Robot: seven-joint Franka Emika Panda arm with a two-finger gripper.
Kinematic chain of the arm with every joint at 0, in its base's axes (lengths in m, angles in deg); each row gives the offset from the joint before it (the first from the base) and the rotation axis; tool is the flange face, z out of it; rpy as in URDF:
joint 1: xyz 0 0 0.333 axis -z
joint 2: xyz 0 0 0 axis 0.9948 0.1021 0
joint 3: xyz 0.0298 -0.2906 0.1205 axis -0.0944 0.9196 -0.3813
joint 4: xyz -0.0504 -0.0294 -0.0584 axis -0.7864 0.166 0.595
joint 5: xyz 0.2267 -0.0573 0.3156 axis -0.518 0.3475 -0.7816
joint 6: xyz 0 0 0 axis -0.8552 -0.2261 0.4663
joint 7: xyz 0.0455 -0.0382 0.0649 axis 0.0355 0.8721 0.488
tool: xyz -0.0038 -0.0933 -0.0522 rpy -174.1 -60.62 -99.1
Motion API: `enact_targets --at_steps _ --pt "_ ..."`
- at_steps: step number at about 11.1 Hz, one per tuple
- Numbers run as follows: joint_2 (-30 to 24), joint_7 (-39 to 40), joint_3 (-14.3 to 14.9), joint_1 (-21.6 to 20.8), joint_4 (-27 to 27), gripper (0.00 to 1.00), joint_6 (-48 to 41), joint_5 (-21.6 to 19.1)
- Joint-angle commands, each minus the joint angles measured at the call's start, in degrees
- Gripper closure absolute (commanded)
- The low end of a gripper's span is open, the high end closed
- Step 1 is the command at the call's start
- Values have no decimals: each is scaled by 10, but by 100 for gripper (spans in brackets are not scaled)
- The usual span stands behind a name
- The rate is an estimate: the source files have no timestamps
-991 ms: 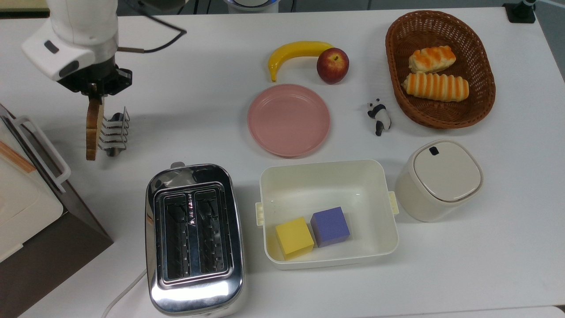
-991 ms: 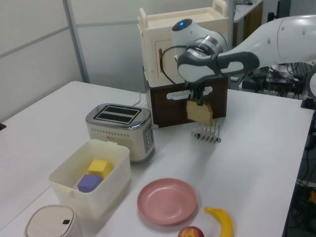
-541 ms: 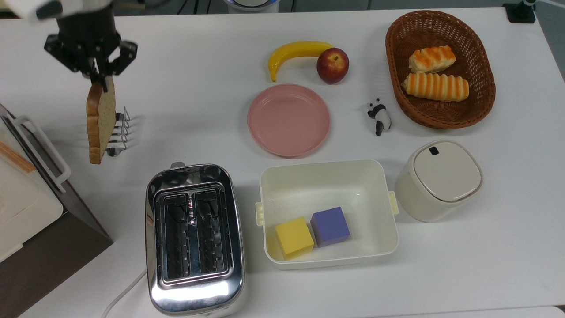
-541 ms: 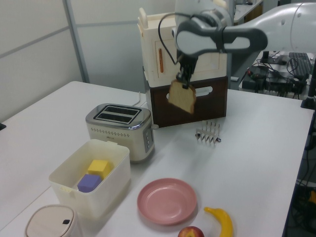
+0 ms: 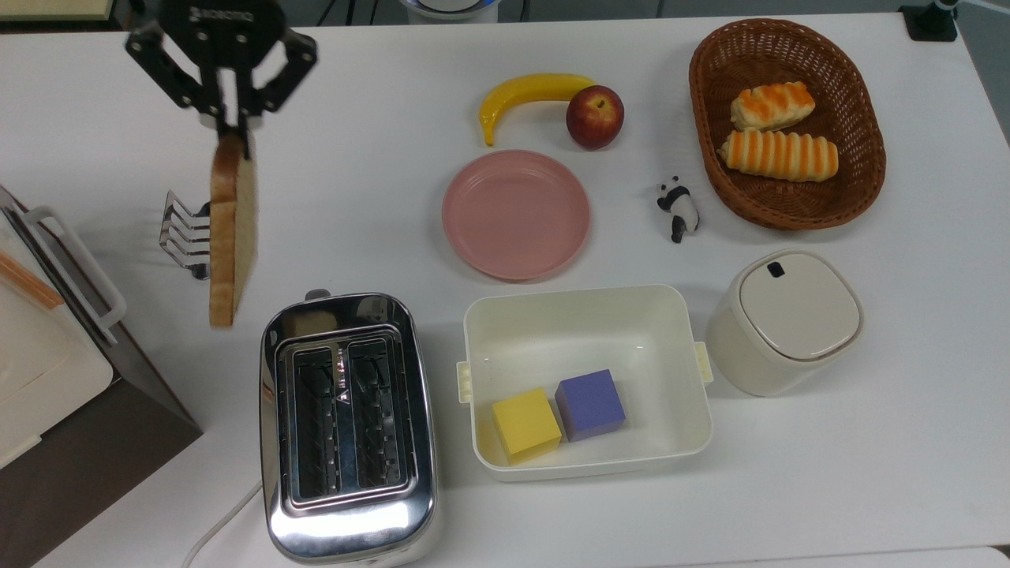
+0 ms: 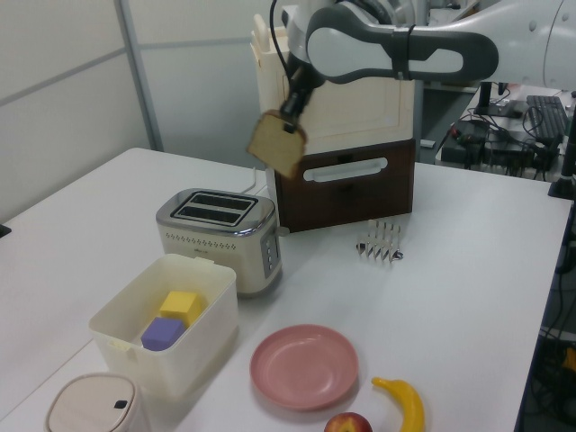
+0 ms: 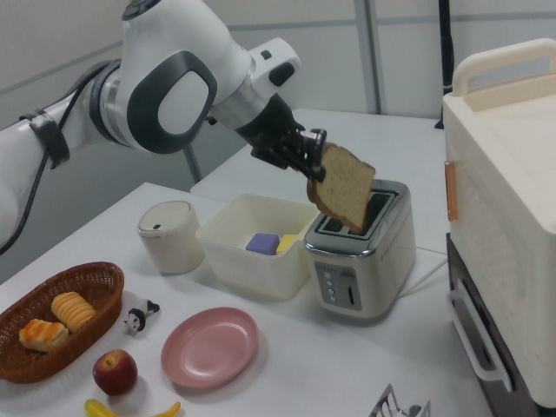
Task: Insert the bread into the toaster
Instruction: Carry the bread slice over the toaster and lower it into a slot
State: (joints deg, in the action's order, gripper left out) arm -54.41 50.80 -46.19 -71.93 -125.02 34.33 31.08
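Observation:
My gripper point(image 5: 229, 126) point(image 6: 290, 117) point(image 7: 311, 161) is shut on the top edge of the bread point(image 5: 230, 229) point(image 6: 278, 143) point(image 7: 341, 188), a tan slice with a brown crust that hangs tilted, high in the air. The chrome two-slot toaster point(image 5: 347, 426) point(image 6: 219, 236) point(image 7: 362, 252) stands on the white table, both dark slots bare. In the top view the slice hangs just up and left of the toaster. In the left view it hovers above and to the right of the toaster.
A wire toast rack point(image 5: 185, 234) point(image 6: 379, 244) stands behind the slice. A white-and-brown box appliance point(image 5: 47, 347) point(image 6: 346, 126) point(image 7: 508, 226) is beside the toaster. A white bin point(image 5: 588, 379) with yellow and purple cubes, pink plate point(image 5: 516, 214), lidded pot point(image 5: 785, 319), fruit and bread basket point(image 5: 785, 122) lie further off.
My gripper has lifted the bread out of the wire rack, risen and carried it toward the toaster. The slice now hangs more tilted.

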Motion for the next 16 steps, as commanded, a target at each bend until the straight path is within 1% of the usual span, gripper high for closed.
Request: enact_targets --at_steps 1,2,3,4,5,6,7,11,13,14,15,16 --pt "24 -40 6 -26 1 100 85 -34" --pt "30 -59 6 -34 5 100 87 -38" --pt "44 -85 6 -41 22 100 82 -53" --pt "47 -96 6 -43 22 100 82 -67" --pt "61 -97 6 -45 29 100 83 -75" --pt "83 -103 6 -54 53 100 82 -76" --pt "96 -107 8 -59 60 100 84 -76" --pt "105 -105 8 -68 44 100 80 -69" --pt "120 -104 8 -69 45 100 83 -67" --pt "120 -102 8 -68 45 96 83 -64" --pt "120 -102 8 -68 44 76 85 -60" --pt "120 -102 9 -68 43 59 86 -59"
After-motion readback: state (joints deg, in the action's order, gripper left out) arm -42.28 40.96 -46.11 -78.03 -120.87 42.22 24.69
